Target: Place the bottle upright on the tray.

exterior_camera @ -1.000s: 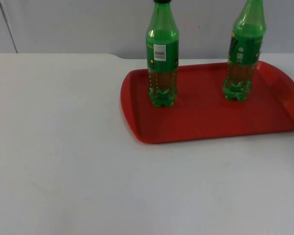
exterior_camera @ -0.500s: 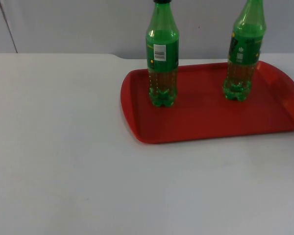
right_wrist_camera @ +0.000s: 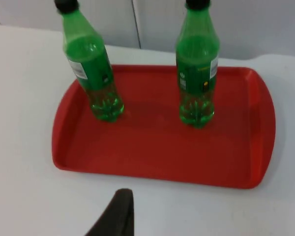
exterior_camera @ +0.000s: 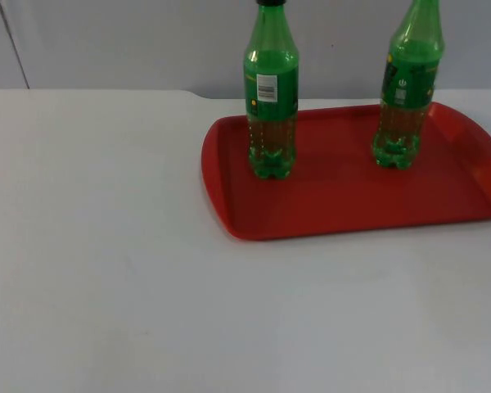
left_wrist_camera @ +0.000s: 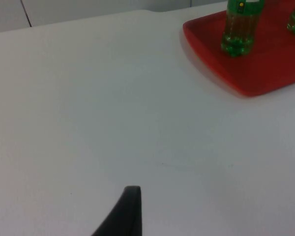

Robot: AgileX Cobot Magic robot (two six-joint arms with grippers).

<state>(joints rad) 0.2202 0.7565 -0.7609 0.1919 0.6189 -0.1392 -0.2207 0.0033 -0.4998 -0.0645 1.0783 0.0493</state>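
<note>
On red tray (exterior_camera: 352, 205): two green bottles upright, left bottle (exterior_camera: 271, 98), right bottle (exterior_camera: 407, 90), apart. Left gripper (left_wrist_camera: 125, 214) over bare table (exterior_camera: 106, 246), right gripper (right_wrist_camera: 115, 214) just short of tray; finger spread probably unreadable, cannot tell.

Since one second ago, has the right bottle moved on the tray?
No. The right bottle stands upright at the same spot on the red tray, equally far from the left bottle and the tray's back rim.
</note>
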